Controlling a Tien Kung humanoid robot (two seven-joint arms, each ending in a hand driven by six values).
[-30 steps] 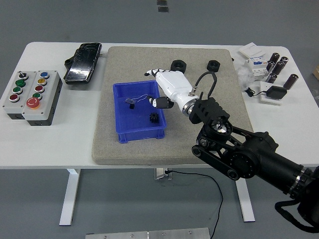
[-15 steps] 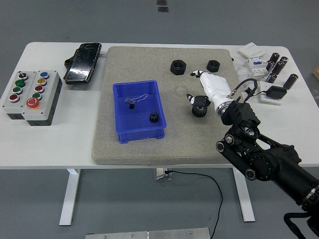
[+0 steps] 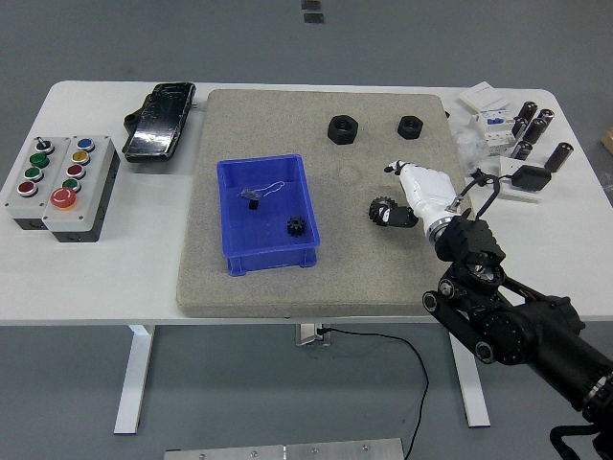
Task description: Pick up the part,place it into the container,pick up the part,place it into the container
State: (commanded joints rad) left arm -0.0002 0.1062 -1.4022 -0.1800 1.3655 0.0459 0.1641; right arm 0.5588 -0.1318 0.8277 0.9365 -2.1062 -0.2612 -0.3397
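Black and toothed, the gear lies on the grey mat right of centre. The right hand touches it, thumb at its rim and fingers spread away behind it, though whether it is gripped I cannot tell. It looks small, rigid and light; the teeth should give purchase across the rim. The blue container at centre-left already holds one gear.

button box far left | black case back left | capacitors and white boxes back right
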